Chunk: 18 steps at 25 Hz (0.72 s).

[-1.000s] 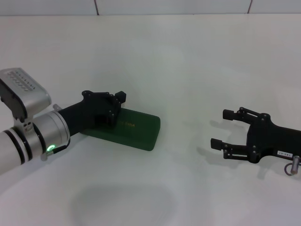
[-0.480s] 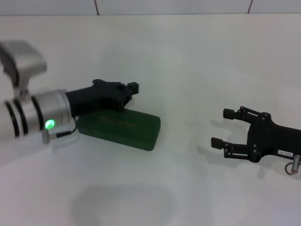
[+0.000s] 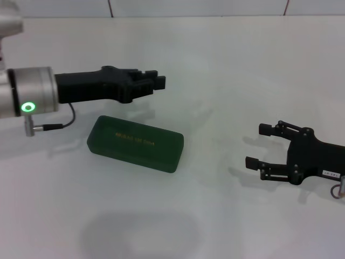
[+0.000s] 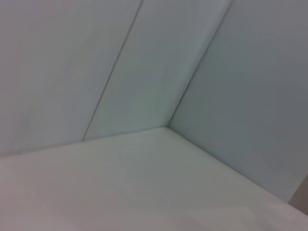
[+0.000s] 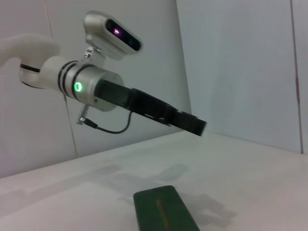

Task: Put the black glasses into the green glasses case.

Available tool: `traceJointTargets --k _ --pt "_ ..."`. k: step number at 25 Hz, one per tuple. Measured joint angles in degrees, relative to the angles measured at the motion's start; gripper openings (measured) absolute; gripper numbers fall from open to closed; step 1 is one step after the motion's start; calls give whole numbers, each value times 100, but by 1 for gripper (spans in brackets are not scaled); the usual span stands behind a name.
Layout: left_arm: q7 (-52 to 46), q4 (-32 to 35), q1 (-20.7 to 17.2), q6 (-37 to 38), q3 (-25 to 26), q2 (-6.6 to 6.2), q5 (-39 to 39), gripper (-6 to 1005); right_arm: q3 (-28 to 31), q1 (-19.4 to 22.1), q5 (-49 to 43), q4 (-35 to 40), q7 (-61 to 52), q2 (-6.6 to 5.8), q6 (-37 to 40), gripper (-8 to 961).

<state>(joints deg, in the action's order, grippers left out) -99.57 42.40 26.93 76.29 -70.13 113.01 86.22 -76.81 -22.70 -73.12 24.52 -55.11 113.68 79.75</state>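
The green glasses case [image 3: 135,143] lies closed on the white table, left of centre, with gold lettering on its lid; the right wrist view shows it too [image 5: 163,211]. The black glasses are out of view. My left gripper [image 3: 157,81] hovers above and slightly behind the case, apart from it, pointing right, with its fingers together and nothing in them; in the right wrist view it [image 5: 196,126] hangs well above the case. My right gripper [image 3: 256,145] rests low at the right, open and empty, pointing left toward the case.
The white table [image 3: 215,65] runs back to a tiled wall [image 3: 194,6]. The left wrist view shows only the table surface and a wall corner [image 4: 168,126]. A cable [image 3: 59,125] hangs from the left wrist, just left of the case.
My left gripper has lifted off the case lid and moved up and to the right. The case now shows fully and is closed. The right gripper has barely moved.
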Motion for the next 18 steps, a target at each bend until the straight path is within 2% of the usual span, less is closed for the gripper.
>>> traceJointTargets --k 2,4,8,15,18 --pt "381 14 -90 153 164 3 21 67 0 -3 0 0 0 -29 12 872" --pt "757 21 -188 320 269 -1 28 299 2 -15 2 14 0 -63 63 872" --pt "1572 210 -572 860 461 -45 52 454 16 -8 22 123 29 -177 295 872" --pt "2081 1047 -1684 1231 552 2 380 777 28 120 -4 288 581 -327 1164 872" --pt "2136 1156 -2048 1264 557 32 470 804 18 200 -103 289 820 -331 1509 872"
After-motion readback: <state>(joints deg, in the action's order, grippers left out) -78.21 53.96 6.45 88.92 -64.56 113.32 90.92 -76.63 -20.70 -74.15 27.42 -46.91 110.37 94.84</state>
